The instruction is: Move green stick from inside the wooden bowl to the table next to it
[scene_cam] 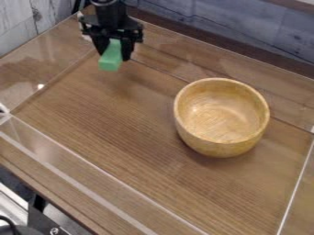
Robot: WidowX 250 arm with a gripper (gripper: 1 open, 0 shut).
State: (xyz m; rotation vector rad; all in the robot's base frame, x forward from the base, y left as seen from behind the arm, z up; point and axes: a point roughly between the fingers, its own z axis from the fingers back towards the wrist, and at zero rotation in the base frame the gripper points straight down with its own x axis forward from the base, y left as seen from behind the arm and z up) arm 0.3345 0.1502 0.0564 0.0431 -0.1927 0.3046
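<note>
1. We see the gripper (112, 48) pointing almost straight down near the far left of the table (110, 138), its jaws clamped on the green stick (112, 56), which hangs below them and looks to be just above the wood rather than resting on it.
2. We judge that letting go at this height could make the stick bounce or roll off its landing spot, because it would fall on one narrow end.
3. We note the wooden bowl (222, 116) sits empty, well apart to the right. A release here may count as too far to be "next to it".
4. We also see the clear acrylic wall (55, 41) close behind and to the left. More travel that way could knock the stick or the jaws against it.
</note>
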